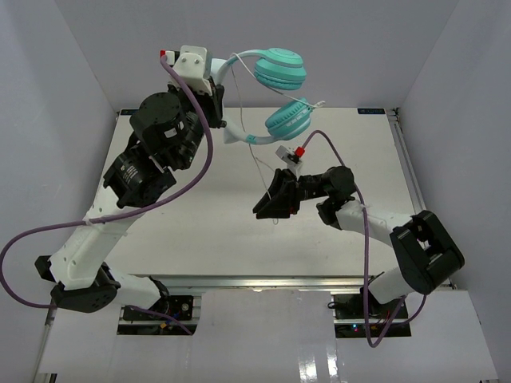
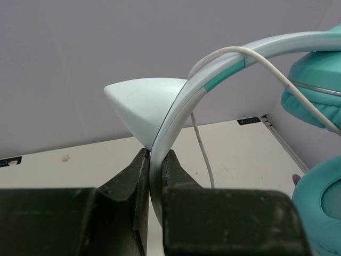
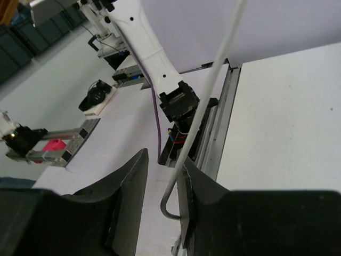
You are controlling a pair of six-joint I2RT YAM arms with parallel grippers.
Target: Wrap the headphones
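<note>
Headphones [image 1: 279,70] held aloft, upper centre of top view. Left gripper [image 2: 154,160] fingers pinch headband [image 2: 178,112]. Right gripper [image 3: 162,176] fingers spread, cable [image 3: 213,85] running between. Black label [image 2: 249,121] at table [image 2: 80,160] far edge illegible.

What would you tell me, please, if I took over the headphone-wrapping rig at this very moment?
Left gripper: jaws shut on the headband, holding the headphones up in the air.
Right gripper: jaws open, with the cable running loose between them, not pinched.
Done: one pass of cable lies over the headband.
Left: most of the cable hangs free below; it probably needs gripping and winding round.
</note>
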